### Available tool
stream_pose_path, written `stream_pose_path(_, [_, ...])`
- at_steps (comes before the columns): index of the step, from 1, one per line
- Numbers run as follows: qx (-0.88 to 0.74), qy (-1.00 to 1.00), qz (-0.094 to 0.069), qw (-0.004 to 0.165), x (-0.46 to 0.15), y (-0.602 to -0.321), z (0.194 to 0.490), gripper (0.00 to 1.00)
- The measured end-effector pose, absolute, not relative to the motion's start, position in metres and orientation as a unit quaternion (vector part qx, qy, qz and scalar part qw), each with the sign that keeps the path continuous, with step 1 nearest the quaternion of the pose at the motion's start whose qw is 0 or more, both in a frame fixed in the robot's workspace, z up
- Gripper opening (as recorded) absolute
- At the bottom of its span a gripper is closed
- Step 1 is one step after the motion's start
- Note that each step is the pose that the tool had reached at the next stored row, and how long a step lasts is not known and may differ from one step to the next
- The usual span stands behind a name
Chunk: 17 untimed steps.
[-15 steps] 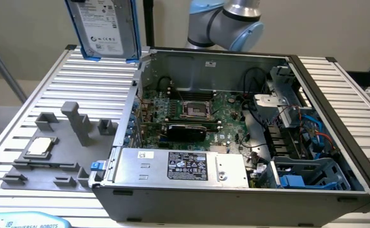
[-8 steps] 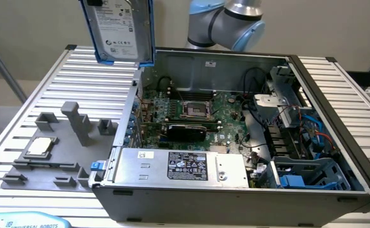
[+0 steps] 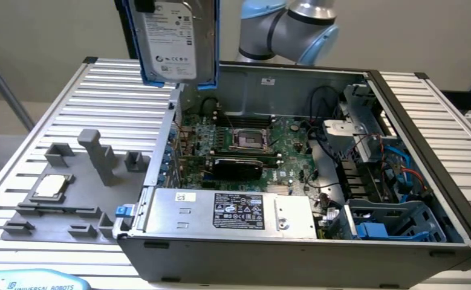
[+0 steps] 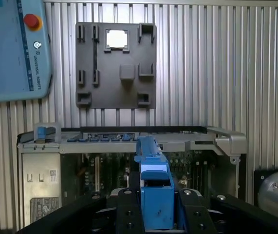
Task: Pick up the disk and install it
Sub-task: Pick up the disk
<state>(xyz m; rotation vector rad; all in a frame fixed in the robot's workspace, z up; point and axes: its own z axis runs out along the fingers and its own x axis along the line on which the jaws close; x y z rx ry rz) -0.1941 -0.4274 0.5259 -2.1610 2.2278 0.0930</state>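
Overhead, the gripper [image 4: 157, 210] clamps the disk [image 3: 175, 41] above the open computer case's [image 3: 300, 74] wall, beside the grey tray [image 3: 90, 194].

The exterior view looks obliquely down on the computer case [image 3: 300, 263]; the wrist view, straight down, shares it.

Up at the frame's top edge, the disk [image 3: 175, 41] in its blue carrier, upright, white label toward the camera, above the far corner of the open computer case [image 3: 300, 257]. Inside, a green motherboard [image 3: 251, 136], a grey power supply [image 3: 235, 211] along the near wall. At the exterior view's left, on the ribbed table [image 3: 114, 99], a grey fixture tray [image 3: 78, 196] with a silver CPU chip [image 3: 49, 186]. Behind, the arm [image 3: 300, 27].
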Motion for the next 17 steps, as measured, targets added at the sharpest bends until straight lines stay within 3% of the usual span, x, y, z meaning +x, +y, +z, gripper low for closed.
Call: stream_pose_path(17, [-0.696,0.717,0.031,0.019,-0.119,-0.450,0.526,0.33])
